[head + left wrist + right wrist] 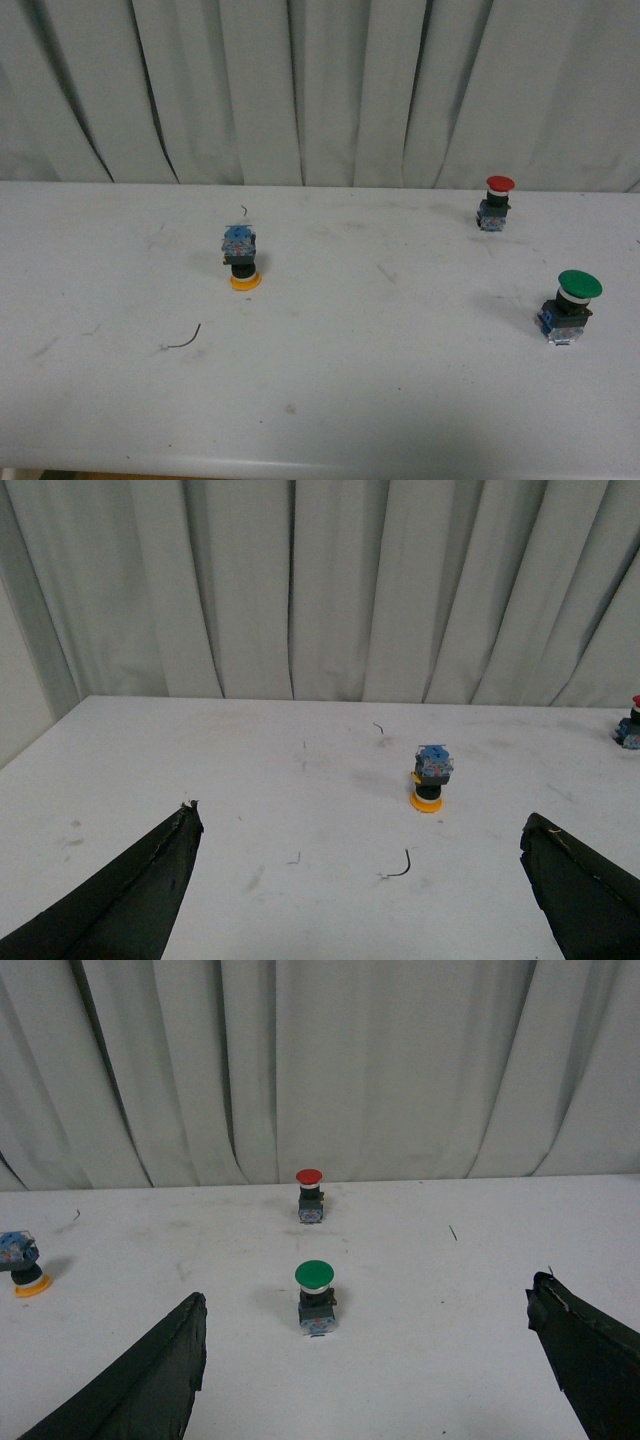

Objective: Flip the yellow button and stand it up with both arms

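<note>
The yellow button [243,262] is sitting upside down on the white table [350,400], left of the middle. Its yellow cap is lying flat on the surface and the blue contact block is sticking up on top. If there's any print on that block, it's coming out too small and blurry to read, and the same goes for the other two switches.

The red button [496,203] is standing cap-up far back on the right, close to where the table is meeting the grey curtain [300,90]. The green button [568,306] is standing cap-up nearer the front on the right. Both are sitting well apart from the yellow one.

The yellow button is getting open tabletop on every side, well clear of the near edge and the back edge. Only a little curl of dark wire [185,340] is lying out in front of it to the left.

In the wrist views, the left gripper [359,818] is hanging with its fingers [130,900] spread wide and holding nothing, the yellow button showing beyond the gap. The right gripper [366,1293] is spread wide too, with nothing held, facing the green and red buttons.
</note>
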`<state>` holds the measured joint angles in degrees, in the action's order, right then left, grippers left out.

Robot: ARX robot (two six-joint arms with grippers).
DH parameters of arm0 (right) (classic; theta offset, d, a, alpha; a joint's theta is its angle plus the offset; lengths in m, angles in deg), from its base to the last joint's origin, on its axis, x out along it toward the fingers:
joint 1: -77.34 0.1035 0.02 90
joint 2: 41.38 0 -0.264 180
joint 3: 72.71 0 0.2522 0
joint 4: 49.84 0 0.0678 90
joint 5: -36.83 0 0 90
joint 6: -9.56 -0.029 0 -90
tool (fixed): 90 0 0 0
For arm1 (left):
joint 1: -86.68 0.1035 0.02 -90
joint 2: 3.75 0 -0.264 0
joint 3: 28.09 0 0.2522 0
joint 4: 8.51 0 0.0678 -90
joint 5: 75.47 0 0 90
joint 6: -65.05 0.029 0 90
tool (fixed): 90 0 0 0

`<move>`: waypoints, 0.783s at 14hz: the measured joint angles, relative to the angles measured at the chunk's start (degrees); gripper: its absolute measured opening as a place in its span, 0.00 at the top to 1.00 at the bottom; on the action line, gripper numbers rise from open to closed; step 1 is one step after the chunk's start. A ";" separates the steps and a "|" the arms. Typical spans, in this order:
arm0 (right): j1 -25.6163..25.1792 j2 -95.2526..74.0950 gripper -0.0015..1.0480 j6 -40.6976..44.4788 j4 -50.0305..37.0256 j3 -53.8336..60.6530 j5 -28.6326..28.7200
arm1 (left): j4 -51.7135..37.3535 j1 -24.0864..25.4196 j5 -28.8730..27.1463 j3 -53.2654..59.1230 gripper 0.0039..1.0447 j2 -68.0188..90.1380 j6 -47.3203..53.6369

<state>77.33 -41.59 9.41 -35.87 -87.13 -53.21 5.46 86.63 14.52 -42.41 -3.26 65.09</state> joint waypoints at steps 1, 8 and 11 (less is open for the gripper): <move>0.00 0.00 0.06 0.00 -0.02 0.00 0.00 | 0.00 0.00 0.00 0.00 0.06 0.00 0.00; 0.00 0.00 0.06 0.00 -0.02 0.00 0.00 | -0.02 0.00 0.00 0.00 0.06 0.00 0.00; 0.00 0.00 0.06 0.00 -0.02 0.00 0.00 | -0.02 0.00 0.00 0.00 0.06 0.00 0.00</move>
<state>77.33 -41.59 9.41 -35.89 -87.13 -53.21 5.44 86.63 14.52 -42.41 -3.26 65.09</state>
